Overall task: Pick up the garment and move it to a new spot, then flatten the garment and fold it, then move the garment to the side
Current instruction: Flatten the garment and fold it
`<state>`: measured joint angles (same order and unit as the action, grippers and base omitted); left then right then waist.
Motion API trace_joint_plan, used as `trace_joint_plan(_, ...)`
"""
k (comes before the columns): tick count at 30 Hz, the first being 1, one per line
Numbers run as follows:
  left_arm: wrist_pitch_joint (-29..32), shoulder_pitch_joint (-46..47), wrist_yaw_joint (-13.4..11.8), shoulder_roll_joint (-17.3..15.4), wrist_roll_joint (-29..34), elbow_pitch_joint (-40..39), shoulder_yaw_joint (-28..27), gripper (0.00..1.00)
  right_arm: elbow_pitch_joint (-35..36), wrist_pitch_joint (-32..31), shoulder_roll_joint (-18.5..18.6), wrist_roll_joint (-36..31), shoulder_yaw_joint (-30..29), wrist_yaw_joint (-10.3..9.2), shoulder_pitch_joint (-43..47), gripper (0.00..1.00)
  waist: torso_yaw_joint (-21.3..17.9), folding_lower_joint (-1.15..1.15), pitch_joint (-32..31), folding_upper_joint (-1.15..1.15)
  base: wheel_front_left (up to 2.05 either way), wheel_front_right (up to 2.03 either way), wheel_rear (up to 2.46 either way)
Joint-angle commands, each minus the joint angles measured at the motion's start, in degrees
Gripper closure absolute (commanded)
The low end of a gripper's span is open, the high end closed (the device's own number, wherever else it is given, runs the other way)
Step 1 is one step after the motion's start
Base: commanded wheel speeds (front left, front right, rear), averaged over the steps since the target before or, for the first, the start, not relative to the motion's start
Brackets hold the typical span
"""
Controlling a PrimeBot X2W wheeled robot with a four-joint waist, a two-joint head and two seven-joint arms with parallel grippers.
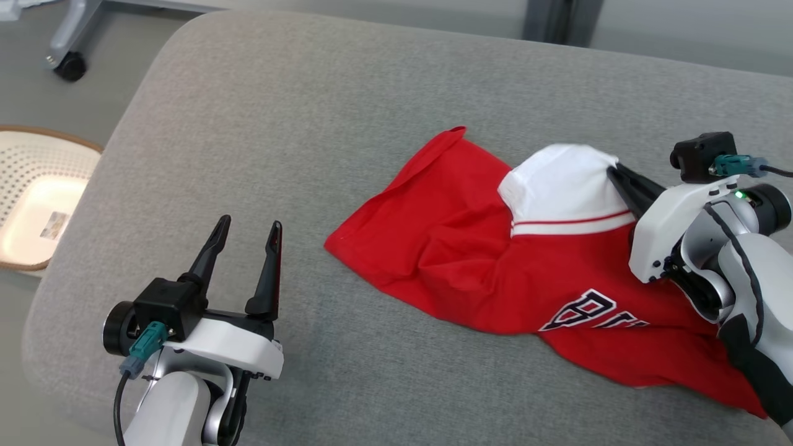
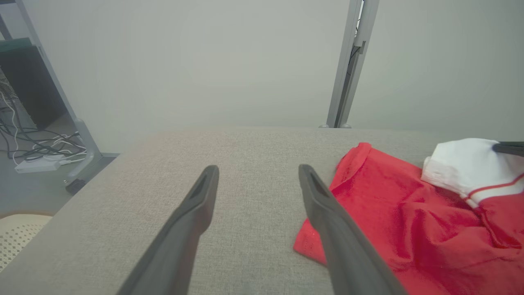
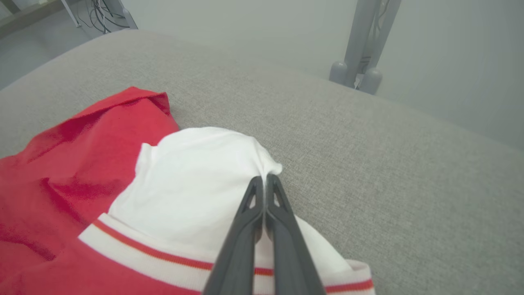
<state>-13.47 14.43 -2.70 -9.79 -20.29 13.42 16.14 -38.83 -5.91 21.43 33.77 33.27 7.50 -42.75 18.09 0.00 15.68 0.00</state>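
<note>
Our left gripper (image 1: 250,222) sits nearest, at the lower left of the head view, spread wide with nothing in it, over bare grey fabric. Beneath everything we see the grey padded surface (image 1: 297,124), which runs across most of the frame. On its right half lies the red garment (image 1: 458,248), rumpled, with dark lettering (image 1: 585,310) toward the lower right and a white sleeve (image 1: 560,179) bunched at its upper edge. Our right gripper (image 1: 614,167), at the right of the frame, is pressed together on a fold of that white sleeve. At the left edge, a pale perforated basket (image 1: 37,186) stands on the floor (image 1: 37,93) beside the surface.
</note>
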Motion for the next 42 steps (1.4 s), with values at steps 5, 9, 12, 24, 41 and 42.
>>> trace_joint_plan(5, 0.3, -0.4, -0.7, -1.2, 0.1, -0.9, -0.4, 0.00, 5.4, 4.9, 0.9, -0.1, -0.5, -0.02, 1.9, 1.00, -3.9, 0.00, -1.7, 0.00, 0.00, 0.00, 0.00)
trace_joint_plan(9, 1.2, -1.1, -1.3, -2.1, 0.1, -1.7, -0.8, 0.00, 11.1, 7.2, 1.8, -0.8, -0.7, -0.02, 5.6, 1.00, -6.6, 0.00, -3.0, 0.00, 0.00, 0.00, 0.00)
trace_joint_plan(12, 1.9, -1.5, -1.7, -2.6, 0.0, -2.3, -0.8, 0.00, 16.1, 8.8, 2.7, -1.2, -0.9, -0.02, 10.2, 1.00, -8.1, 0.00, -4.1, 0.00, 0.00, 0.00, 0.00)
trace_joint_plan(24, 3.8, -5.5, -3.1, -3.8, -0.8, -4.1, -0.8, 0.00, 29.1, 11.2, 1.6, -3.7, -9.3, -0.02, 34.8, 1.00, -11.8, 0.00, -8.2, 0.00, 0.00, 0.00, 0.00)
trace_joint_plan(41, 6.2, -9.4, -5.6, -6.0, -1.9, -7.5, -2.3, 0.00, 34.4, 13.3, -9.9, -4.9, -22.7, -0.02, 48.0, 0.00, -16.6, 0.00, -11.0, 0.00, 0.00, 0.00, 0.00)
trace_joint_plan(42, 6.3, -9.5, -5.8, -6.2, -2.0, -7.7, -2.5, 0.00, 35.4, 13.8, -10.5, -5.5, -24.5, -0.02, 47.8, 0.00, -16.9, 0.00, -11.1, 0.00, 0.00, 0.00, 0.00)
